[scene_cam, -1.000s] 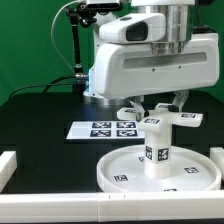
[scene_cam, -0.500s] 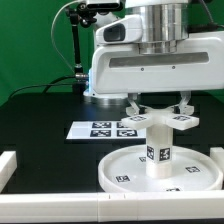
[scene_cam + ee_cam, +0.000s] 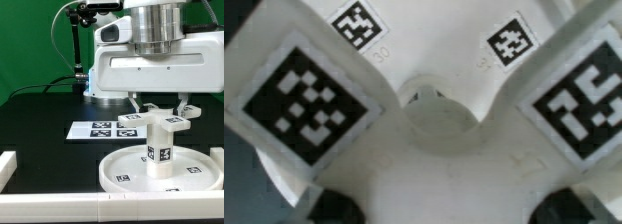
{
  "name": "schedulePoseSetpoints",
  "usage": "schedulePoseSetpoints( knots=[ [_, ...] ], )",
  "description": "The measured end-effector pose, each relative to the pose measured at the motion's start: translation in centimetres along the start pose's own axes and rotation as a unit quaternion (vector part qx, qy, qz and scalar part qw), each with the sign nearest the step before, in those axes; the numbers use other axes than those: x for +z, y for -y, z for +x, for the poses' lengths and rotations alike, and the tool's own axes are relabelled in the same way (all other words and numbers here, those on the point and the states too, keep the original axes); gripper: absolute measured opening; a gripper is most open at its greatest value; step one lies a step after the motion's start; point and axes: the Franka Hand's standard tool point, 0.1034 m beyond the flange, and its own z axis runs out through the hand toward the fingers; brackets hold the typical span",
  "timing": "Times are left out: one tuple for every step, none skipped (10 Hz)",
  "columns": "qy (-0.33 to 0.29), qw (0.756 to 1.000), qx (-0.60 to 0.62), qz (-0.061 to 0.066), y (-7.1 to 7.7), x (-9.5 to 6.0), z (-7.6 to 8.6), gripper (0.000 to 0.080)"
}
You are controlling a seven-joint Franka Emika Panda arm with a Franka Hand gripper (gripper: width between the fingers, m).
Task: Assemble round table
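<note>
The hand [image 3: 160, 107], closed on the cross-shaped foot piece [image 3: 158, 121], seats it atop the leg [image 3: 157, 148] standing on the round disc [image 3: 128, 173]; next, probably twisting it tight.

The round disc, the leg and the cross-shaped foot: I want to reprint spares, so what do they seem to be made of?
All three look like white hard plastic with a matte finish, though the pictures cannot confirm it. The round disc has a moulded raised rim, the leg is smooth and uniform, and the cross-shaped foot has crisp flat arms. Each carries black-and-white square markers.
</note>
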Motion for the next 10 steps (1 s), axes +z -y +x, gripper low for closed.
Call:
schedulePoseSetpoints(
  knots=[
    [0.0, 1.0, 0.014, 0.0, 0.0, 0.0, 0.0, 0.0445],
    [0.001, 0.999, 0.046, 0.002, -0.01, 0.0, 0.01, 0.0445],
    [0.005, 0.994, 0.106, 0.007, -0.07, -0.01, -0.01, 0.0445],
    [0.009, 0.983, 0.182, 0.013, -0.21, -0.12, -0.03, 0.0445],
    [0.01, 0.975, 0.222, 0.012, -0.26, -0.07, -0.18, 0.0445],
    [0.012, 0.965, 0.263, 0.013, -0.25, -0.06, -0.19, 0.0445],
    [0.015, 0.949, 0.315, 0.015, -0.26, -0.05, -0.17, 0.0445],
    [0.015, 0.94, 0.339, 0.017, -0.18, -0.01, -0.14, 0.0445],
    [0.013, 0.921, 0.388, 0.021, -0.02, 0.02, -0.07, 0.0445],
    [0.012, 0.904, 0.427, 0.02, -0.04, 0.02, -0.07, 0.0445]
  ],
)
